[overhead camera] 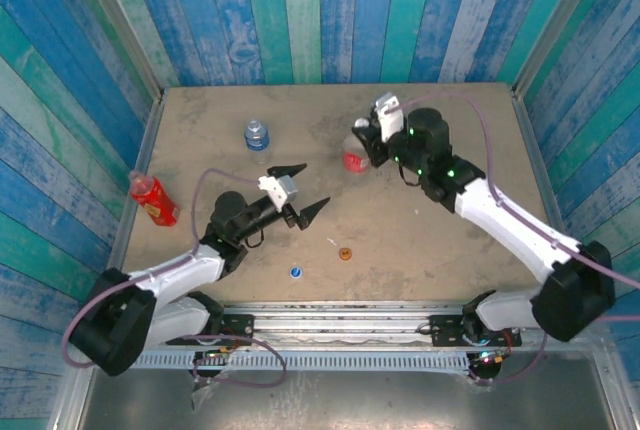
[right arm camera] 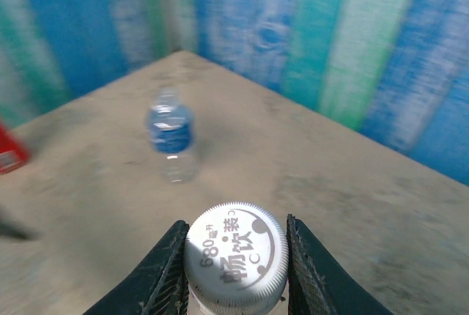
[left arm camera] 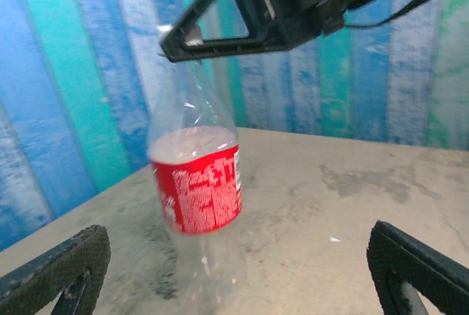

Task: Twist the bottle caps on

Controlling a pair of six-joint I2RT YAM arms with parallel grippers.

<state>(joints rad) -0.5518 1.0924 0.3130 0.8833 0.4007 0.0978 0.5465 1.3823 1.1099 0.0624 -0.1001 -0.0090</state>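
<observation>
Right gripper [right arm camera: 236, 228], three bottles [overhead camera: 257, 135], seemingly three caps [overhead camera: 296, 272]

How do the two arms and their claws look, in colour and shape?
The left arm and right arm have white links, black joints and a thin purplish cable. Small green lights glow on the right one. The left claw and right claw each have two black tapered fingers with textured pads.
</observation>
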